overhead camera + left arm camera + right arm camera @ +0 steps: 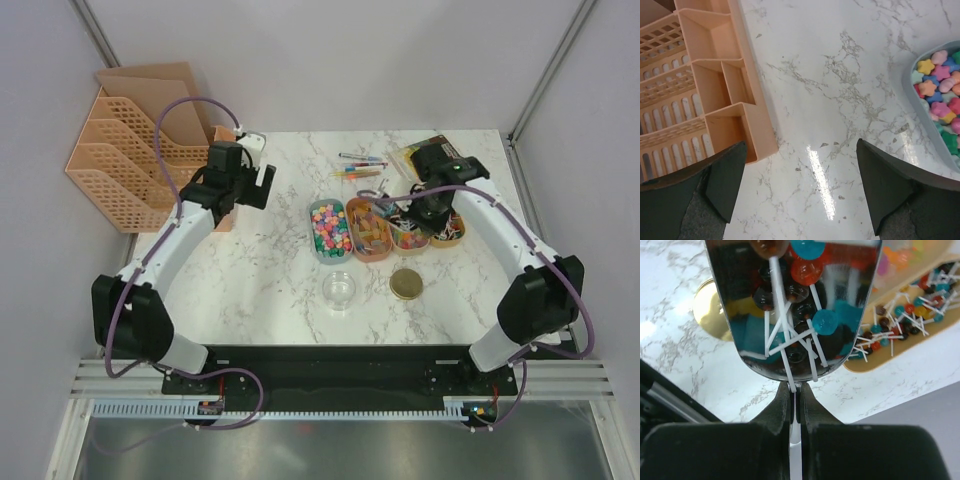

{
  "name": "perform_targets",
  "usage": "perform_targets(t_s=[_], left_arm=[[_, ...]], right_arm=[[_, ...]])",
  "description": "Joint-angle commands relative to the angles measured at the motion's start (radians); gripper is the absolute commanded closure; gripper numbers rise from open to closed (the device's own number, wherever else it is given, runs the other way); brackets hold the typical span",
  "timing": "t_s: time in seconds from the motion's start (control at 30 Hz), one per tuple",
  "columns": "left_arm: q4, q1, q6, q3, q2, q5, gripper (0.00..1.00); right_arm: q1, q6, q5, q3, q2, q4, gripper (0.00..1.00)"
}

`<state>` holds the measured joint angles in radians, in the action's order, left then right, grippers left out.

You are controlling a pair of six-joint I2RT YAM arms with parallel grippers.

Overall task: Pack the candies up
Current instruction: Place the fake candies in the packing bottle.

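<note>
My right gripper [796, 390] is shut on the thin handle of a shiny metal scoop [747, 300] that holds several white-stick lollipops [824, 321] in red, teal and brown. It hovers over the lollipop trays [447, 237] at the right. More lollipops [900, 310] lie in a tan tray below. Bright star-shaped candies [330, 228] fill a grey-blue tray [920, 107]. Unwrapped candies fill an orange tray [368, 230]. My left gripper [802, 185] is open and empty above bare marble, left of the trays.
A peach mesh organiser [120, 160] stands at the back left, close to my left fingers [727, 177]. A clear round jar [338, 290] and a gold lid [406, 284] sit in front of the trays. Coloured pens [360, 165] and a book [425, 150] lie behind.
</note>
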<state>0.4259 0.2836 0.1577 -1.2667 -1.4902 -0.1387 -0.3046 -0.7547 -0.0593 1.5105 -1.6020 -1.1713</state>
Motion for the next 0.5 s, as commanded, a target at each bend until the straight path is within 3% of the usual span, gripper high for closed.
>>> perform_targets(t_s=[0.0,0.23,0.47], left_arm=[[0.025,0.015,-0.026,0.026,0.083,0.070,0.03],[0.036,0.008,-0.038,0.118,0.185,0.077,0.03],[0.028,-0.032,-0.055,0.193,0.258,0.074,0.04]], right_arm=[[-0.094,-0.103,0.085,-0.022,0.014,-0.116,1.00],[-0.359,-0.063,0.217,-0.056,-0.013,-0.180,1.00],[-0.487,-0.041,0.277,-0.009,-0.084,-0.228,1.00]])
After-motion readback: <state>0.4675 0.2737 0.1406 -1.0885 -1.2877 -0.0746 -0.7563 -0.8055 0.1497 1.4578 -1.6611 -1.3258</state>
